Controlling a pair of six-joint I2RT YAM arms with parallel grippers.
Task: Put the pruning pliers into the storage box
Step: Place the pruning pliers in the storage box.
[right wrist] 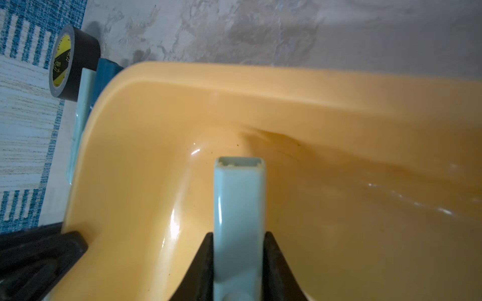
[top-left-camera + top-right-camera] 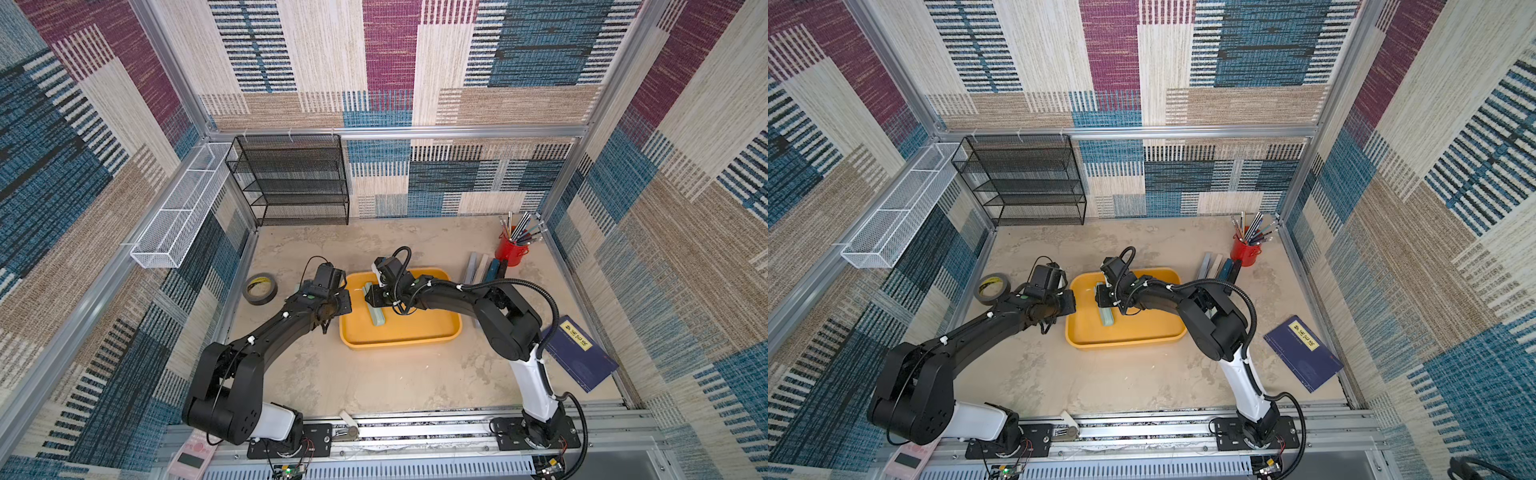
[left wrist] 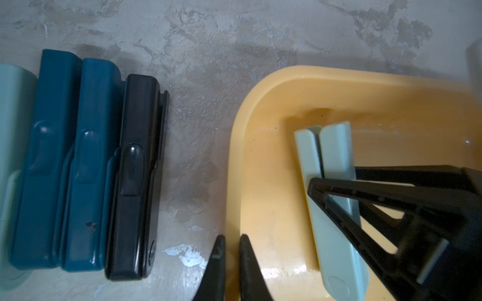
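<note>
My right gripper [image 1: 238, 237] is shut on a pale green pruning pliers [image 1: 238, 198] low inside the yellow storage box [image 1: 287, 78]; both top views show this pliers [image 2: 377, 318] [image 2: 1106, 318] lengthwise near the box's left end. I cannot tell whether it touches the floor of the box. My left gripper [image 3: 230, 237] is closed on the box's left rim [image 3: 234, 156], which runs between its fingers. Teal [image 3: 49, 156] and black [image 3: 135, 177] pliers lie side by side on the table left of the box. More pliers [image 2: 486, 268] lie behind the box on the right.
A black tape roll [image 2: 260, 289] lies left of the box. A red cup of pens [image 2: 511, 249] stands at the back right, and a blue book [image 2: 577, 353] lies at the right. A black mesh rack [image 2: 291, 183] and a white wire basket [image 2: 183, 208] line the back left.
</note>
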